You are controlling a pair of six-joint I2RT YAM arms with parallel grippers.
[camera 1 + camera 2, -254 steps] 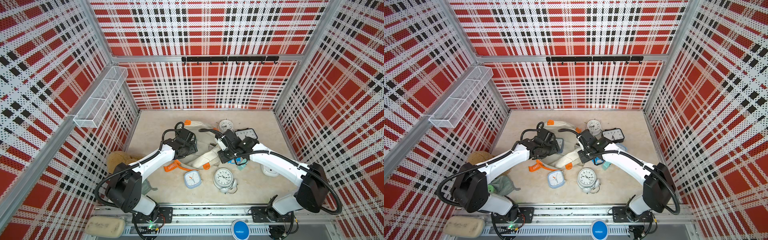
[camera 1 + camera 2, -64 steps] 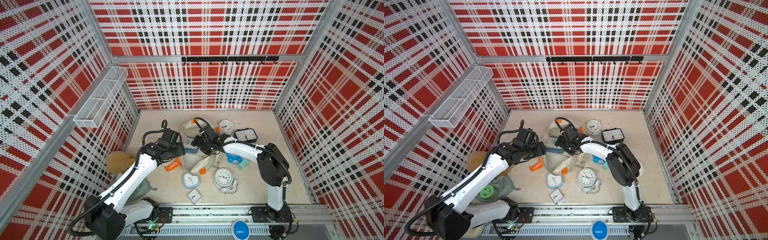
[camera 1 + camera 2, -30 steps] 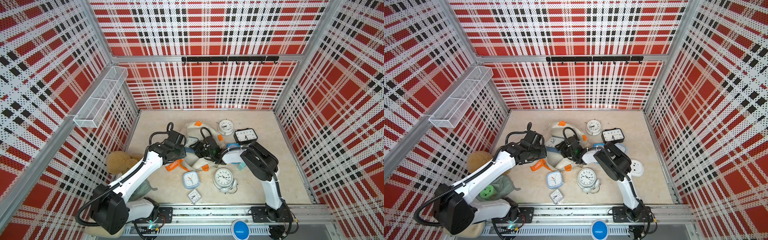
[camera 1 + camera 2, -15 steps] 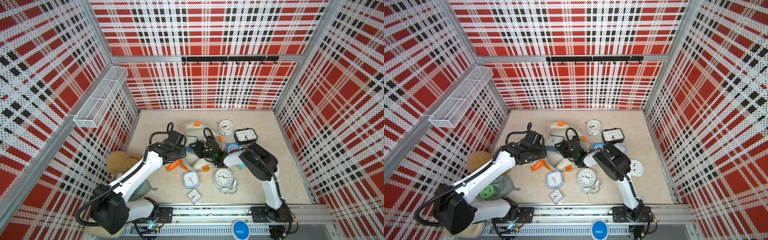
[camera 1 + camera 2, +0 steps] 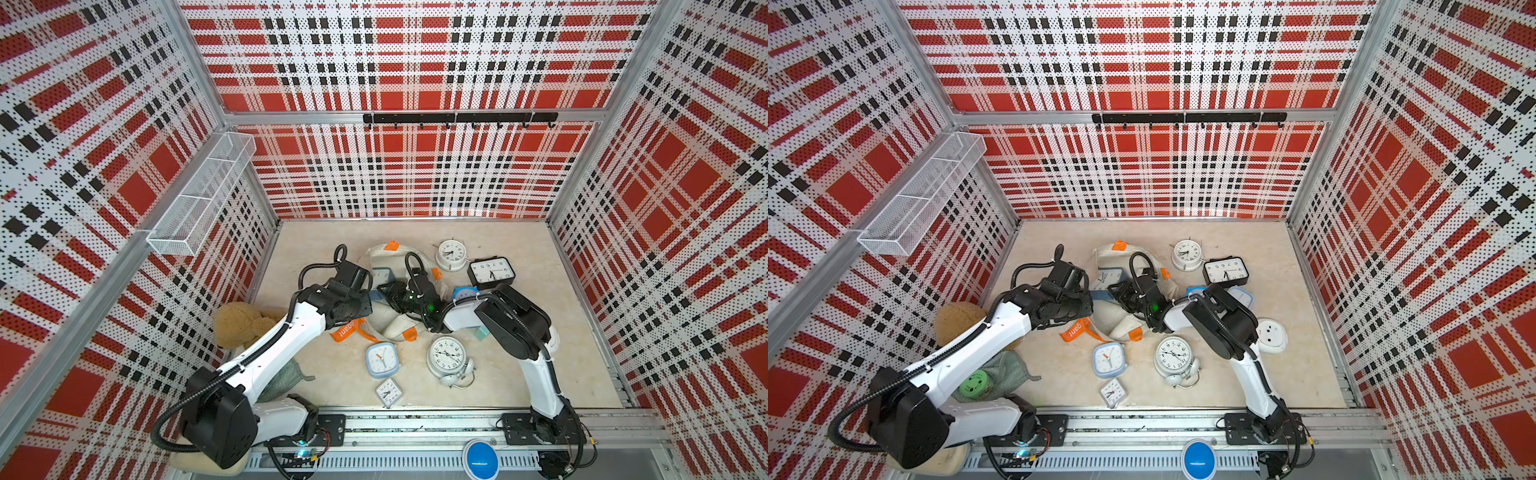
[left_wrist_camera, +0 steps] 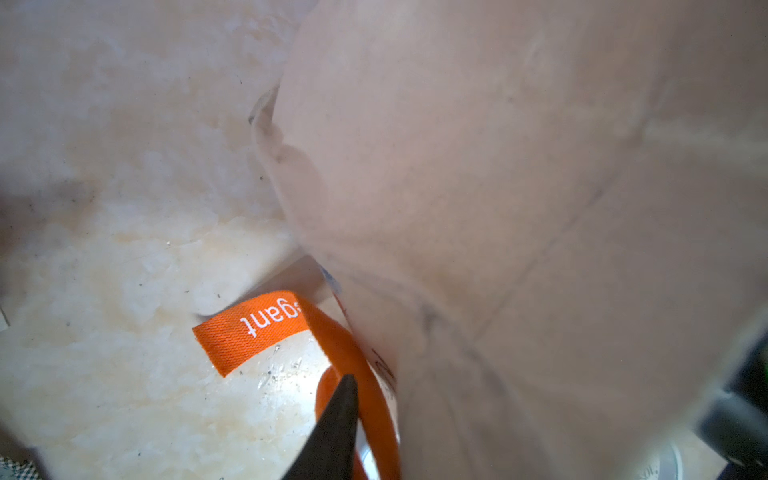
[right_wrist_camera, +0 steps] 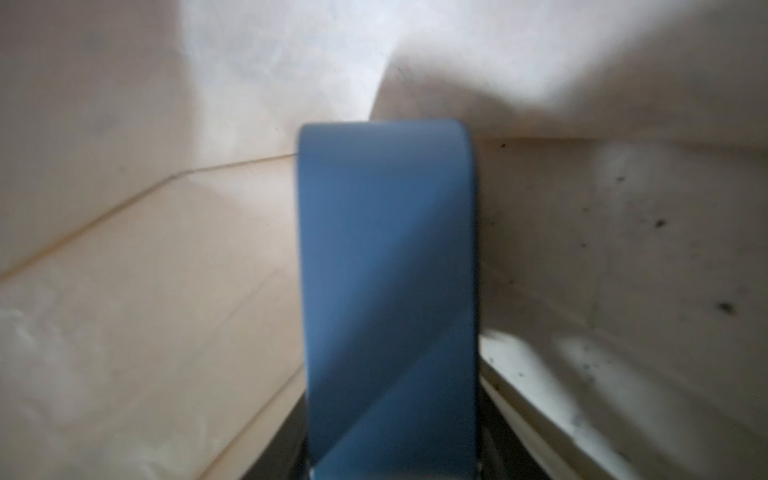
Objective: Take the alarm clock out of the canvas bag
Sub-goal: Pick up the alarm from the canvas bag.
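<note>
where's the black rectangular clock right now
In both top views the black rectangular clock lies toward the back of the table on the right arm's side, beside the white round clock.

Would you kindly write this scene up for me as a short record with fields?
bag: canvas bag lying crumpled
target: blue clock in the bag's mouth
right hand: jaws astride the blue clock; grip unclear
left hand: at the bag's edge; grip unclear
outside: twin-bell clock, black clock

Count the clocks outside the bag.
5 clear: white round, black rectangular at back; twin-bell, pale-blue square, small white square in front. Blue thing behind the right arm may be another.
</note>
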